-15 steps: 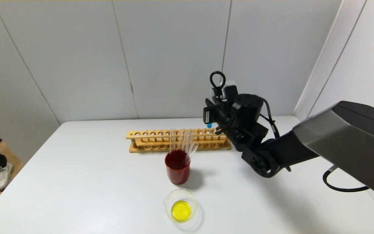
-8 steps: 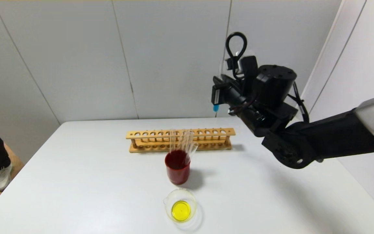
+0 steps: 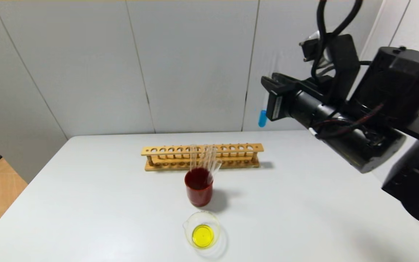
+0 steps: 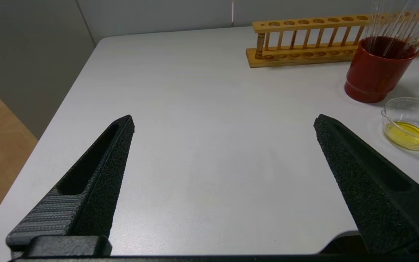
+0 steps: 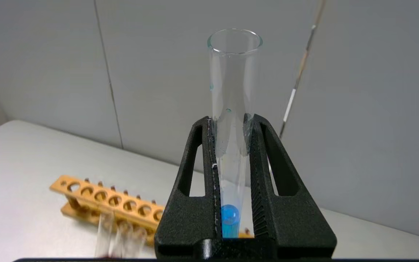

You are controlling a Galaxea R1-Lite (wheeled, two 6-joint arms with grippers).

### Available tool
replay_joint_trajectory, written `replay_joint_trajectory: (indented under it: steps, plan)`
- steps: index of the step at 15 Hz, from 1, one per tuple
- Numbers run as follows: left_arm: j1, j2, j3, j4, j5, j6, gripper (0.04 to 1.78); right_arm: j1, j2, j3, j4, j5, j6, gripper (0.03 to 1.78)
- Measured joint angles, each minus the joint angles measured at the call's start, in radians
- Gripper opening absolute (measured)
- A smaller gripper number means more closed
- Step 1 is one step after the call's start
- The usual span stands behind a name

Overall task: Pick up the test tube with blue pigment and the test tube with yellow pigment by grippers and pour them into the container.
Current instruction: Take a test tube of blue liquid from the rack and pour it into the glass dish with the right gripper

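Risen above the rack, right gripper (image 3: 272, 95) clamps upright blue tube (image 3: 263, 117).

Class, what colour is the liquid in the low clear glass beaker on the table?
Yellow liquid in the low clear glass beaker, best seen in the head view.

Even bright light, soft shadow beside red cup (image 3: 199, 190); clear tubes (image 5: 120, 234) blurred

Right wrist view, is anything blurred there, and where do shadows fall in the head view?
Right wrist view: the clear tubes at the lower edge are smeared, while the test tube with blue pigment in the right gripper is crisp. Head view: the red cup casts a soft shadow to its right on the table.
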Motion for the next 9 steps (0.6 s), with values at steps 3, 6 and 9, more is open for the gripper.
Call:
replay_joint_trajectory:
  steps: [3,6,9]
  plan:
    - [0.000,0.000,0.000,0.000,0.000,0.000,1.75,0.011,-0.097,0.157,-0.005,-0.001,-0.011,0.32]
    - [0.000,0.000,0.000,0.000,0.000,-0.001,1.75,0.020,-0.143,0.309,-0.011,0.002,-0.010,0.32]
    - [0.000,0.000,0.000,0.000,0.000,0.000,1.75,0.033,-0.161,0.416,-0.015,0.008,-0.017,0.32]
